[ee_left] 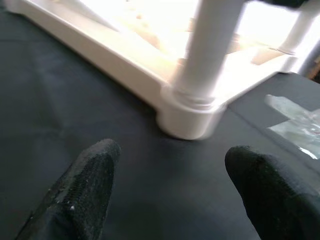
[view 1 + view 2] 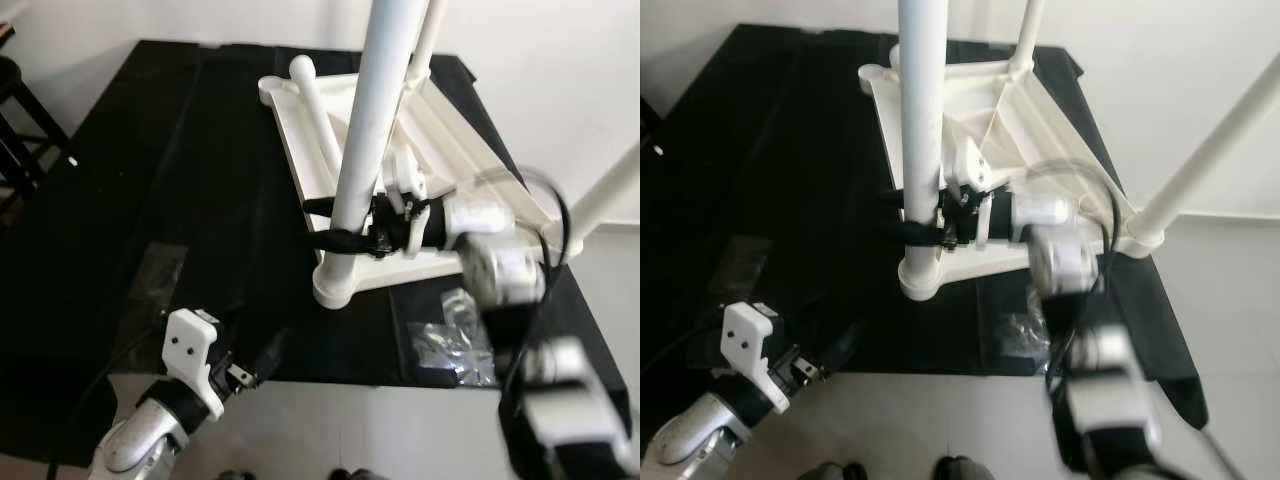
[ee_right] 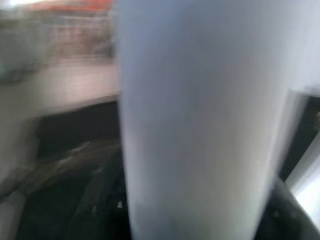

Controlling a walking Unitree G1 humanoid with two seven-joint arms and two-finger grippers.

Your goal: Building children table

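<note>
On the black cloth-covered table (image 2: pixel 120 250) lies an upside-down white plastic children's table (image 2: pixel 440 140). Its near corner leg (image 2: pixel 375 120) stands up, pinched by the right gripper (image 2: pixel 345 222). Near the front edge, the left gripper (image 1: pixel 170 185) hovers, fingers spread, beside a clear plastic bag (image 2: pixel 450 340).

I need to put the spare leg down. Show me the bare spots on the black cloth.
Bare black cloth lies on the robot's left of the upturned white tabletop, and ahead of the left gripper. It is crowded near the corner leg held by the right gripper, and by the plastic bag.
</note>
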